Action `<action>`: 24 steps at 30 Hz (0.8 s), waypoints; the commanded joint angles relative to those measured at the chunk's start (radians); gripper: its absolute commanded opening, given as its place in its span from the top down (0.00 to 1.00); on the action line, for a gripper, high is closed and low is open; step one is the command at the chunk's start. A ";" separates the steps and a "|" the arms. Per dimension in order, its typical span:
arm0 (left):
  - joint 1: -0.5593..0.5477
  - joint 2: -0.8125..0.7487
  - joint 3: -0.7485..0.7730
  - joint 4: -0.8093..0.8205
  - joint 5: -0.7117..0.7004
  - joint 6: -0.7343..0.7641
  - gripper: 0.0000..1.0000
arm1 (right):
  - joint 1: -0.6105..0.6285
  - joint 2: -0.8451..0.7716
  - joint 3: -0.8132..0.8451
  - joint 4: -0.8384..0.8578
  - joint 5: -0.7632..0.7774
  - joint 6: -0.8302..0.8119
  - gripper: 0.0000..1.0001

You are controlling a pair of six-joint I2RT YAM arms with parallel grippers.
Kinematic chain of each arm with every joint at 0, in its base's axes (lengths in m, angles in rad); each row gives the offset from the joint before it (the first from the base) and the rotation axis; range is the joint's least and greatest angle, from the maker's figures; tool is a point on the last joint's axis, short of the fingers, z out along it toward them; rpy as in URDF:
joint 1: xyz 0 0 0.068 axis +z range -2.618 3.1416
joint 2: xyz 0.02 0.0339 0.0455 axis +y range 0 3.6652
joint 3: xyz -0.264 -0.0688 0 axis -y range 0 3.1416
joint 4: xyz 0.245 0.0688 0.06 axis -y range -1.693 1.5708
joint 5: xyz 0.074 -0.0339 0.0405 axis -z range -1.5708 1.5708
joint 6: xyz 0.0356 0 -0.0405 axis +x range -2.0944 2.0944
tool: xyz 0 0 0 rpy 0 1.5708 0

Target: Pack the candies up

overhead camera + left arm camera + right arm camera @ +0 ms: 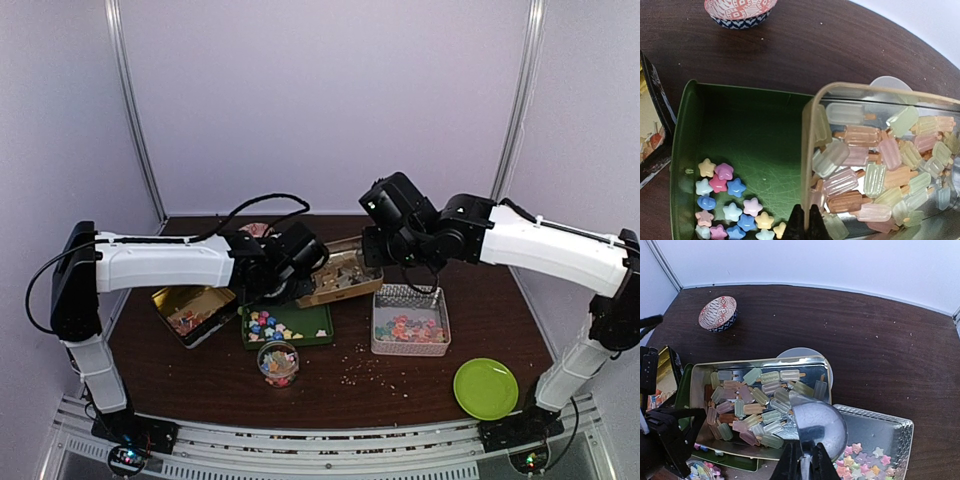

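The candies are pastel stars and pale ice-lolly shaped pieces. A heap of the lolly pieces (875, 165) lies in a tilted beige tin (807, 150). My left gripper (806, 227) is shut on the tin's left rim. Below it, stars (727, 207) lie in a green tray (760, 145). My right gripper (807, 460) is shut on the handle of a metal scoop (822, 422). The scoop's bowl hangs over the tin's (765, 361) right corner with its back toward the camera, so its contents are hidden. More stars (865, 460) lie in a silver tray (880, 425).
A small jar (278, 362) of candies stands in front of the green tray (315, 322). A gold tin lid (190, 312) lies at the left, a patterned bowl (717, 313) at the back and a green plate (485, 388) at the front right. Pale crumbs (370, 362) dot the table.
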 commanded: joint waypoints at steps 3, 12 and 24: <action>-0.006 -0.081 -0.019 0.119 -0.051 -0.003 1.00 | -0.079 -0.063 -0.154 0.130 -0.228 0.137 1.00; -0.005 -0.086 -0.054 0.159 -0.030 -0.010 1.00 | -0.096 -0.101 -0.204 0.298 -0.434 0.178 1.00; 0.037 -0.112 -0.105 0.206 0.021 -0.054 1.00 | -0.086 -0.247 -0.087 0.083 -0.269 0.065 1.00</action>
